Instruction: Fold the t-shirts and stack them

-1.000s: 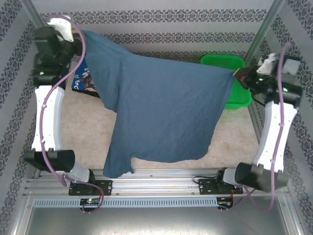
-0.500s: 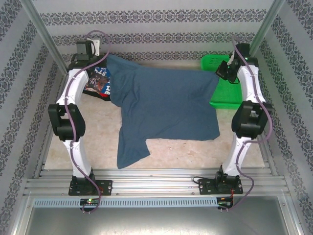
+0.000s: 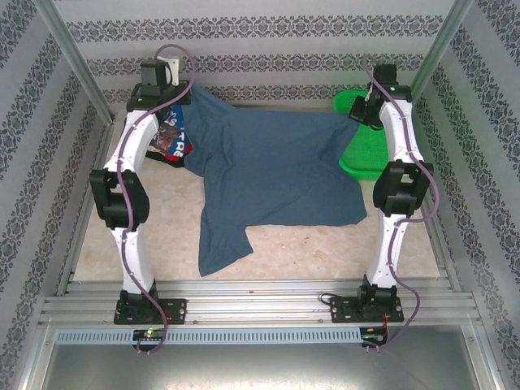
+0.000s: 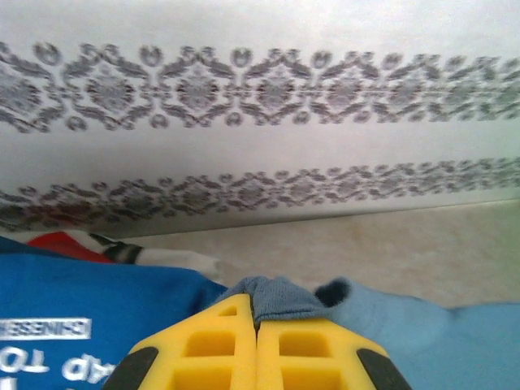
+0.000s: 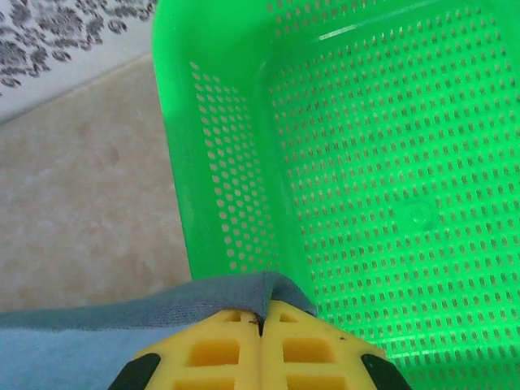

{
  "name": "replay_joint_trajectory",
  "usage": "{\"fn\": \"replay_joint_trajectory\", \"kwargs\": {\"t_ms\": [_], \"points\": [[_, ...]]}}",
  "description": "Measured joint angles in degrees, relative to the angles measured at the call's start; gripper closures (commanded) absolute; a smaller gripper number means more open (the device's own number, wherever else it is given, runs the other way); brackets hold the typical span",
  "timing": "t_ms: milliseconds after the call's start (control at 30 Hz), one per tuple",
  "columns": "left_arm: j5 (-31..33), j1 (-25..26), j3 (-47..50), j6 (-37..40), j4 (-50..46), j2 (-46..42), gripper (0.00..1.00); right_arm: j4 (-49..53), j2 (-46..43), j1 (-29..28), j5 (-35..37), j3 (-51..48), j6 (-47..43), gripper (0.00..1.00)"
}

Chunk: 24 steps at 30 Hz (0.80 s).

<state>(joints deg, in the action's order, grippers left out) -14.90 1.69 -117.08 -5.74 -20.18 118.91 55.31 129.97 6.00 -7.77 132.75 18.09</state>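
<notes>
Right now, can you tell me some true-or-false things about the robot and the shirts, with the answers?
1. The left hand is shut on the slate-blue t-shirt. True.
2. The right hand is open and holds nothing. False: it is shut on an edge of that same shirt.
3. The green basket sits by the left arm. False: it is at the far right, by the right arm.
4. A bright blue shirt with white letters lies beside the left hand. True.
5. The slate-blue t-shirt is folded into a neat square. False: it lies spread out, unfolded.
</notes>
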Motion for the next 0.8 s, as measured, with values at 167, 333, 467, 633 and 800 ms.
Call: {"fn": "replay_joint_trajectory", "kwargs": {"t_ms": [167, 333, 467, 633, 800], "points": [[1.3, 2.3, 21.2, -3.7, 1.7, -19.2, 1.0, -0.9, -12.0, 0.0, -2.3, -15.0, 0.1, 1.0], [5.3, 1.6, 17.1, -3.5, 0.6, -34.7, 1.0, -1.8, -31.1, 0.4, -7.6, -20.6, 0.9, 1.0], [6.7, 1.5, 9.0, -1.9, 0.5, -42.6, 1.0, -3.3, -45.4, 2.6, -12.4, -20.7, 2.8, 1.0], [8.6, 1.5, 6.8, 0.9, -1.5, -49.9, 1.0, -2.7, -56.8, 5.9, -18.2, -20.6, 5.4, 1.0], [10.5, 1.5, 4.9, 4.0, -6.0, -51.8, 1.0, 0.8, -59.7, 5.9, -21.8, -20.6, 6.2, 1.0]]}}
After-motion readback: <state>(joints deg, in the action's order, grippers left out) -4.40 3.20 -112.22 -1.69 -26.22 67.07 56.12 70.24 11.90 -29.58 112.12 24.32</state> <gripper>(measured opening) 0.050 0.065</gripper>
